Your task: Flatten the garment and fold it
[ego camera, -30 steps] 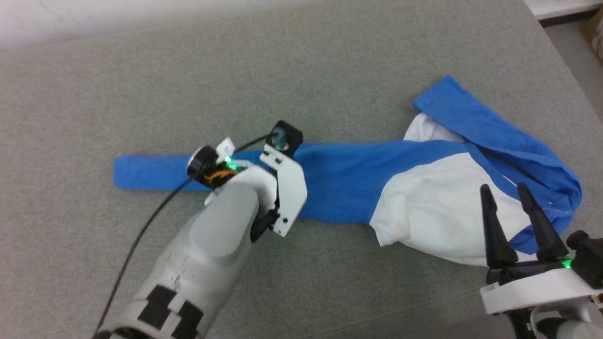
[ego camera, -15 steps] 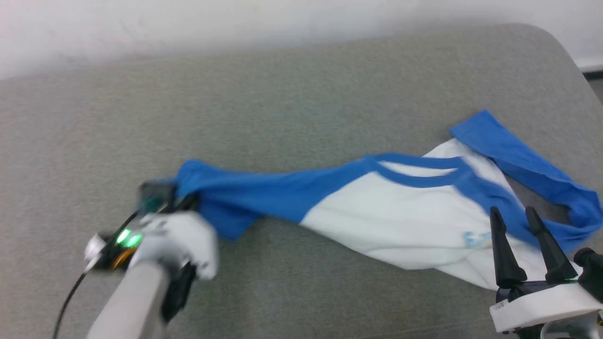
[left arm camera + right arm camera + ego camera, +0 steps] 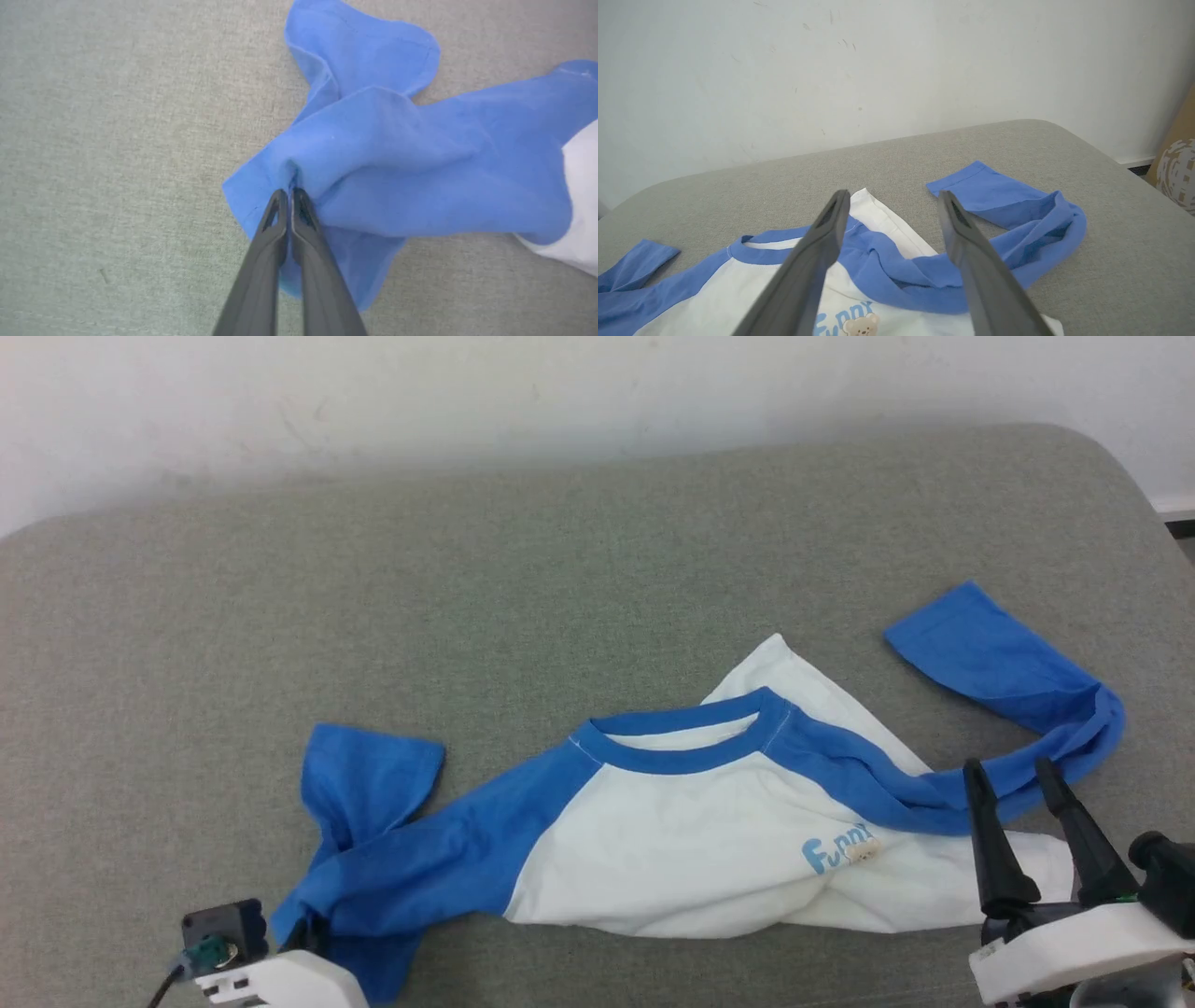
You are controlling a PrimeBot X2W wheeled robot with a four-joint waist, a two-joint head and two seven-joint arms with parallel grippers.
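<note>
Left pincer (image 3: 289, 192), pinching one sleeve (image 3: 397, 154), has dragged the shirt (image 3: 709, 849) front-up; right pincer (image 3: 1008, 770), spread, hovers over it. Flattening remains unfinished.

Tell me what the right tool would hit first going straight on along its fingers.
Probably the wall behind the table: the right tool, open, points almost level over the blue sleeve fold lying just past its tips. Its exact height above the cloth is unclear, but it should clear both that and the grey table.

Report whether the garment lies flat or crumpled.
Crumpled: the garment has both sleeves bent, its body creased; the left gripper pinches one sleeve.
</note>
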